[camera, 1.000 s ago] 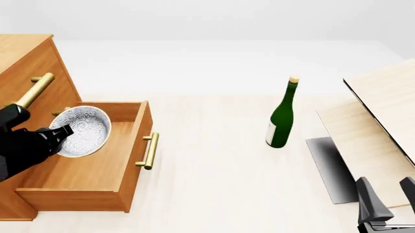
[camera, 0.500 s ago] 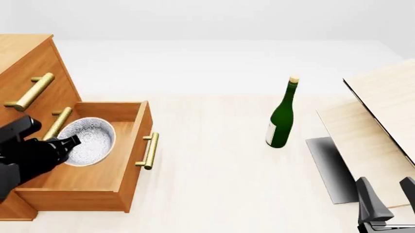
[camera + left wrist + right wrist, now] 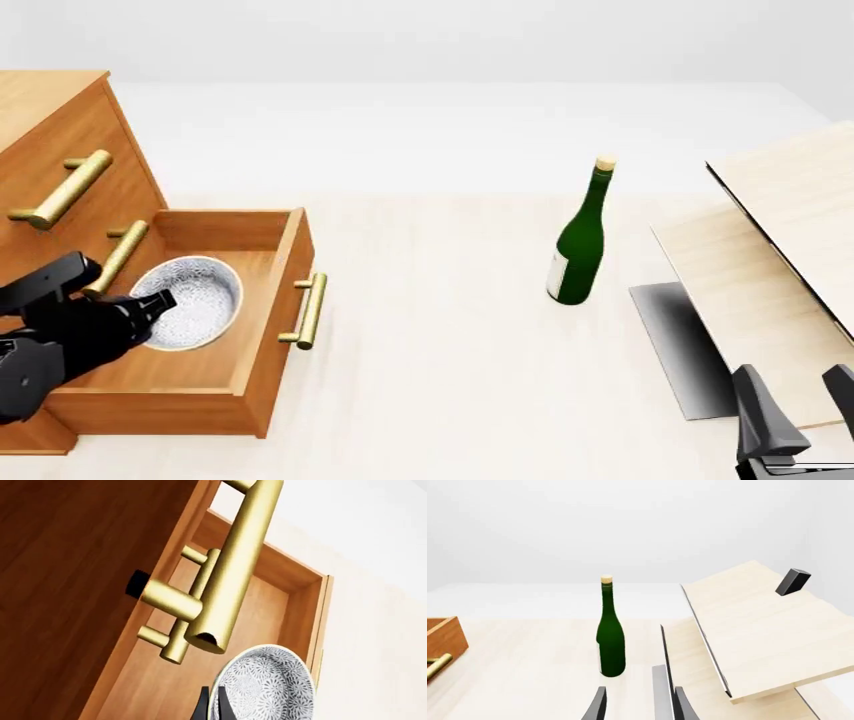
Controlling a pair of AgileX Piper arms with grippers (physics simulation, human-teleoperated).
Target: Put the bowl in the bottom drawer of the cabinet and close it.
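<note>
The bowl (image 3: 198, 300), white with grey speckles, sits low inside the pulled-out bottom drawer (image 3: 274, 335) of the orange-brown cabinet (image 3: 60, 125). My left gripper (image 3: 158, 300) reaches in from the left and is shut on the bowl's near rim. In the left wrist view the thin fingers (image 3: 203, 706) pinch the rim of the bowl (image 3: 267, 687) above the drawer's floor (image 3: 260, 605), and a brass handle (image 3: 233, 565) of a higher drawer crosses close in front. My right gripper (image 3: 798, 400) stands open at the table's right front; its fingers (image 3: 597, 705) hold nothing.
A green bottle (image 3: 578, 240) stands upright mid-table, also in the right wrist view (image 3: 610, 640). Pale wooden boards (image 3: 781, 250) lean at the right over a grey plate (image 3: 674, 340). The drawer's brass handle (image 3: 310, 310) juts toward the table's middle.
My left gripper has gone down with the bowl. The bowl has sunk from above the drawer to deep inside it and is still tilted. The right arm has not moved.
</note>
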